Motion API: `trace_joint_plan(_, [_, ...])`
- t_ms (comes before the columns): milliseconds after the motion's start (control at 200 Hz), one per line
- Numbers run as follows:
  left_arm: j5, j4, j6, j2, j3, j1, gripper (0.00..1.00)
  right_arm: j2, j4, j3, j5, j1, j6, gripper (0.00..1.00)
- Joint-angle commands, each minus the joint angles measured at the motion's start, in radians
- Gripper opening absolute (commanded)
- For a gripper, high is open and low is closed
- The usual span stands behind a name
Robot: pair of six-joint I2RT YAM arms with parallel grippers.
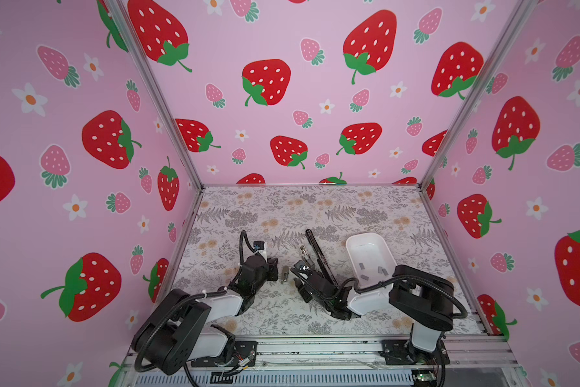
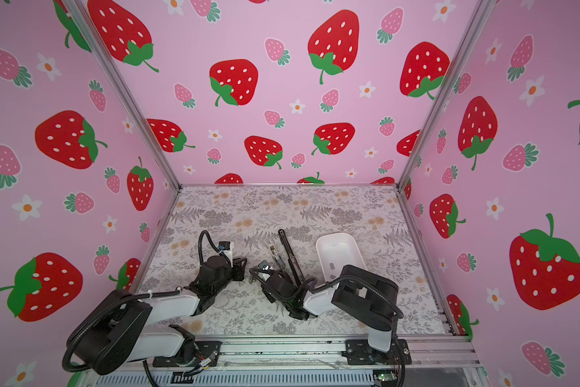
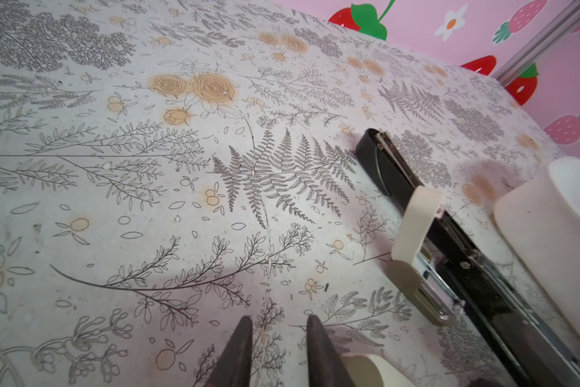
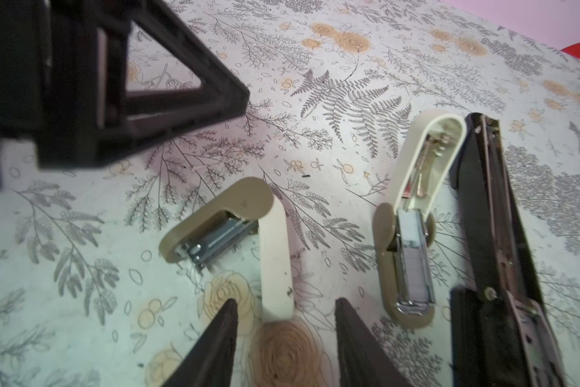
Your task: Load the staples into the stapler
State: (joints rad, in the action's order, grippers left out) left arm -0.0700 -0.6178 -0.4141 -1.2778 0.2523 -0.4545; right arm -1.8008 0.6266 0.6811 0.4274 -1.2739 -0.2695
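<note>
1. Staples (image 1: 364, 276): short grey strips lying in the white tray (image 1: 365, 246) on the bench's right half.
2. Open beige stapler (image 4: 412, 261): mid-bench, a strip in its channel, beside the black stapler (image 4: 476, 214).
3. Left claw (image 3: 278, 320): slightly spread, empty.
4. Right claw (image 4: 285, 301): spread, empty, by the second beige stapler (image 4: 275, 254).

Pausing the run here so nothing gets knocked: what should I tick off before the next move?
1. Right gripper free: ok, jaws apart, holding nothing.
2. Left gripper free: ok, empty.
3. Opened small beige-and-cream stapler, lid raised: ok; a grey strip appears seated in its channel.
4. Second small beige-and-cream stapler opened: ok, open, lying on its side.
5. Grey metal staple strips available in white plastic tray: ok.
6. Long black stapler loaded: cannot tell.
</note>
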Motion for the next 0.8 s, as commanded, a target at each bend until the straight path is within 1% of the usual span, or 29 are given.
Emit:
trace_joint_plan(0, [0.024,0.118,-0.084,0.103,-0.009,-0.021,0.31,0.024,0.069,-0.031,-0.02,-0.004,0.029,0.57])
trace_joint_plan(65, [0.022,0.195,-0.099,0.16,-0.024,-0.035,0.34,0.007,0.076,-0.034,-0.026,-0.004,0.036,0.57])
trace_joint_plan(120, [0.027,0.297,-0.101,0.184,-0.001,-0.042,0.36,-0.006,0.093,-0.043,-0.025,-0.002,0.035,0.57])
trace_joint_plan(170, [0.039,0.352,-0.097,0.194,0.017,-0.055,0.38,-0.01,0.114,-0.053,-0.038,-0.002,0.039,0.57])
trace_joint_plan(280, [0.061,0.373,-0.097,0.211,0.009,-0.093,0.4,-0.016,0.128,-0.051,-0.049,-0.002,0.049,0.57])
trace_joint_plan(400, [0.091,0.397,-0.093,0.195,0.006,-0.102,0.46,-0.035,0.134,-0.041,-0.054,-0.002,0.05,0.57])
trace_joint_plan(545, [0.104,0.366,-0.096,0.141,0.007,-0.107,0.45,-0.061,0.131,-0.023,-0.066,-0.002,0.049,0.57])
trace_joint_plan(640, [0.096,0.351,-0.1,0.119,0.007,-0.108,0.42,-0.057,0.134,-0.028,-0.065,-0.002,0.047,0.57])
trace_joint_plan(755, [0.119,0.332,-0.097,0.092,0.017,-0.109,0.38,-0.048,0.137,-0.04,-0.061,-0.002,0.046,0.57])
trace_joint_plan(795, [0.127,0.322,-0.098,0.083,0.018,-0.111,0.35,-0.044,0.139,-0.041,-0.061,-0.002,0.044,0.57])
